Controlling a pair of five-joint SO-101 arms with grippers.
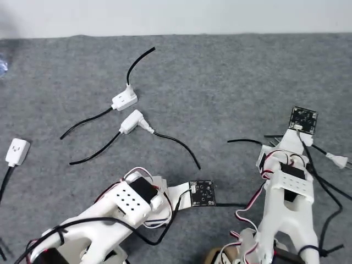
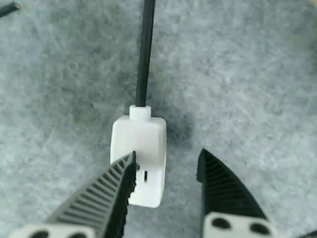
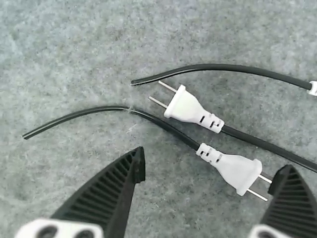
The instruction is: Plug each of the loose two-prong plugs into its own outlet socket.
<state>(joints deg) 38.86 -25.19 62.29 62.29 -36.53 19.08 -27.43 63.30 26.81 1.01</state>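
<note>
Near the middle of the grey felt worktop [image 1: 231,82], a white plug-and-socket pair [image 1: 124,100] and a second pair [image 1: 132,122] show cords at both ends, so they look already joined. Left to do: one white two-prong plug [image 3: 190,109] and another plug [image 3: 234,169] lie loose under the wide-spread right tool [image 3: 213,159]. The left tool [image 2: 167,154], fingers apart, hangs over a white block socket [image 2: 141,144].

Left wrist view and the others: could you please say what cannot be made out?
- Left wrist view: a finger of the left gripper covers part of the socket.
- Right wrist view: the edge cuts off a white piece on the upper cord.
- High view: the plug has prongs too small to count.
</note>
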